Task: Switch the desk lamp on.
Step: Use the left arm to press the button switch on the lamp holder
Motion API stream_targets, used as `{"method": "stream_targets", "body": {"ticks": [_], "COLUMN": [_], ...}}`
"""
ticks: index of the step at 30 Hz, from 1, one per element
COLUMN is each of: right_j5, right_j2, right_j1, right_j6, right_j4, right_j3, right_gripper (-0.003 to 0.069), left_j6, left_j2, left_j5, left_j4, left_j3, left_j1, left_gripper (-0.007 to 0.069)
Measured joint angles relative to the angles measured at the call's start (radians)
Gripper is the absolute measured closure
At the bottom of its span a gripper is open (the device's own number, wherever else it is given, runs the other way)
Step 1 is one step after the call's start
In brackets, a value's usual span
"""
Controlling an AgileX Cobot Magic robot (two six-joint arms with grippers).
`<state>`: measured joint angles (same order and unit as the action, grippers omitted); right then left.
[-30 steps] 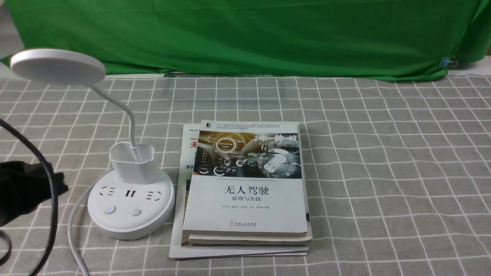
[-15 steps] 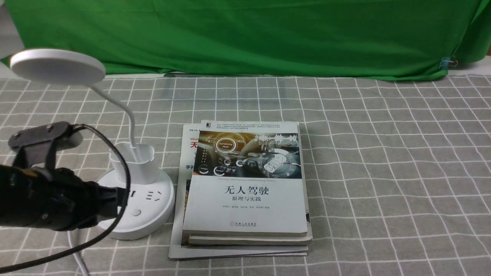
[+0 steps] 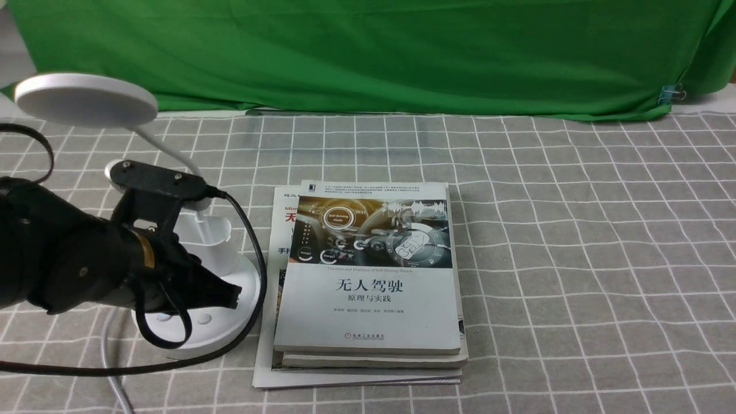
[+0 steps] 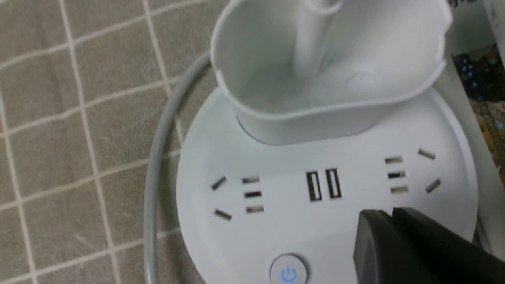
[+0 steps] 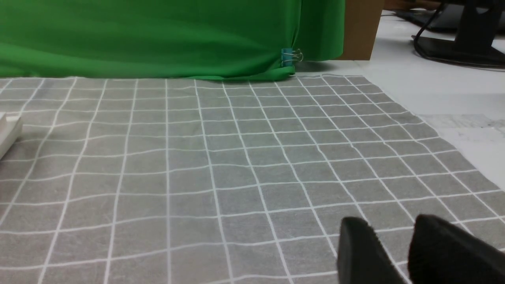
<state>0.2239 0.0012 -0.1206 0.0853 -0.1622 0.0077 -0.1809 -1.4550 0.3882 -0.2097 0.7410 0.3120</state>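
Desk lamp: standing on the grid-patterned cloth [image 3: 552, 241], on the left side of the front view, just beside the books [image 3: 368, 322].
Lamp head [image 3: 86, 100]: flat, round and white, raised above the cloth, underside dull grey.
Neck [image 3: 164, 144]: thin, curving down from the head into the cup [image 4: 331, 122].
Base [image 4: 276, 228]: round and white, with sockets and paired slots beside the cup; partly hidden by the left arm [image 3: 75, 253] in the front view.
Power button [image 4: 288, 272]: round, on the base, with a blue symbol.
Second button [image 3: 204, 318]: small and round, near the power button.
Left gripper [image 4: 388, 213]: fingers together, tips over the base; contact with it impossible to tell.
Black cable [image 3: 256, 247]: looping from the left arm across the front of the base.
Pale cord [image 4: 156, 169]: running beside the base over the cloth.
Books: stacked flat, self-driving title on top.
Right gripper [image 5: 388, 225]: narrowly parted, with cloth visible between the fingers; well apart from the lamp.
Green drape [image 3: 368, 57]: hanging along the far edge, with a metal clip [image 5: 287, 57] near its right end.
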Motion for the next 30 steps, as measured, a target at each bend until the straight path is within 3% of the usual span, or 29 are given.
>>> {"method": "stream_targets", "body": {"ticks": [30], "right_j5": [0.000], "right_j2": [0.000], "right_j1": [0.000], "right_j6": [0.000], "right_j4": [0.000], "right_j3": [0.000], "right_gripper": [0.0414], "left_j6": [0.000], "left_j2": [-0.083], "left_j5": [0.001], "left_j4": [0.039], "left_j3": [0.002], "left_j1": [0.000], "left_gripper": [0.0606]}}
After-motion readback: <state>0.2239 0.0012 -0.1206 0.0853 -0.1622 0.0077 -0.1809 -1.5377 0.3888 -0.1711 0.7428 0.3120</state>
